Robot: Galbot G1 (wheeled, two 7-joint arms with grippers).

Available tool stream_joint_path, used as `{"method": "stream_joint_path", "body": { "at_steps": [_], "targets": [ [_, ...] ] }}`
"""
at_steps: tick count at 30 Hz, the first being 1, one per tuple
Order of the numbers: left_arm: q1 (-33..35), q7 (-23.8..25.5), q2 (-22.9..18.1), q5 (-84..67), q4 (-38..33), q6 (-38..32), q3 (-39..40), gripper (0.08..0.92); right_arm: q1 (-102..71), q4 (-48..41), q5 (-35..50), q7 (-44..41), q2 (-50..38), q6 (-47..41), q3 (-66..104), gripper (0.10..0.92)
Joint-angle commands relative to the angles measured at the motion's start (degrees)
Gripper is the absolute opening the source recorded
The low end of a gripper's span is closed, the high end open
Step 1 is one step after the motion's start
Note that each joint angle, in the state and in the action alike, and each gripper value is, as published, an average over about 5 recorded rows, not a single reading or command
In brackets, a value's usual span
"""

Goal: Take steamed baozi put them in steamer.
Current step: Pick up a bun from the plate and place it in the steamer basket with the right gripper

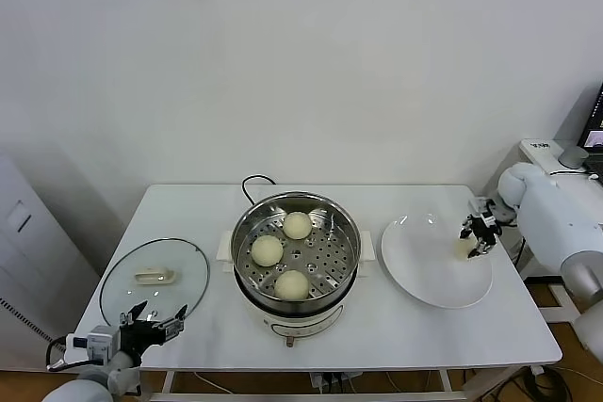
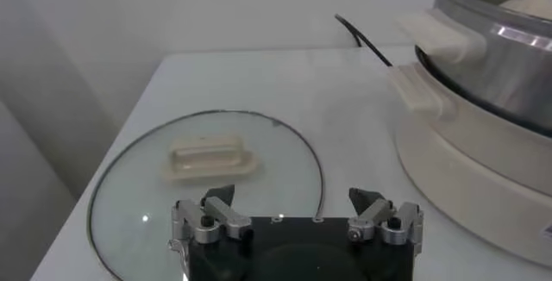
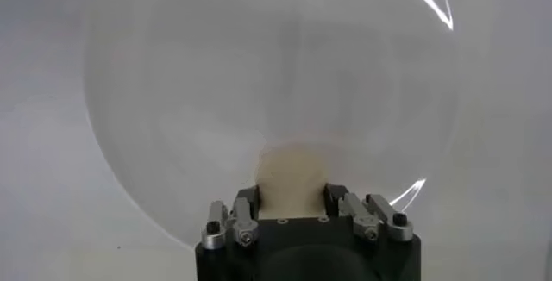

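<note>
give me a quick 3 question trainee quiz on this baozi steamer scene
1. How many baozi lie on the perforated tray in the steamer?
2. True or false: the right pincer is shut on the last baozi over the white plate.
3. Which item sits nearest the left pincer? A) glass lid B) white plate C) black cord

Key: 1) Three. 2) True; its fingers sit against both sides of the bun. 3) A; the left pincer stands open at the table's front left corner, beside the lid.
</note>
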Motion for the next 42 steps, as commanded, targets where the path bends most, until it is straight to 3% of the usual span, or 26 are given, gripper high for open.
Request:
{"method": "stream_joint_path", "body": {
  "at_steps": [1,11,22,35,42],
  "targets": [
    [0.4,-0.2,-0.5,0.5,-0.6,0.4,-0.4,0.823,18.9,19.2,31.7,-5.4,-9.7,-13.2,-32.9,0.475],
    [-0.1,-0.8,-1.0,1.0,-1.5,1.0,-0.1,0.823,43.1,33.4,52.6,-4.5,-8.9,-22.5,-57.6,0.475],
    [0.1,-0.9,-1.1,1.4,-2.1,1.0,-0.3,0.823,50.9,43.8,66.5,2.2,-2.2,-34.5,-65.1,0.475],
    [0.1,-0.8,-1.1,1.0,-2.3,0.7,-0.3,0.823,49.4,51.3,74.3,15.2,4.8,-45.6,-65.2,0.475],
    [0.1,-0.8,-1.3,1.0,-2.4,0.8,-0.3,0.823,46.8,51.8,75.2,18.2,7.9,-47.7,-64.0,0.475]
  ]
}}
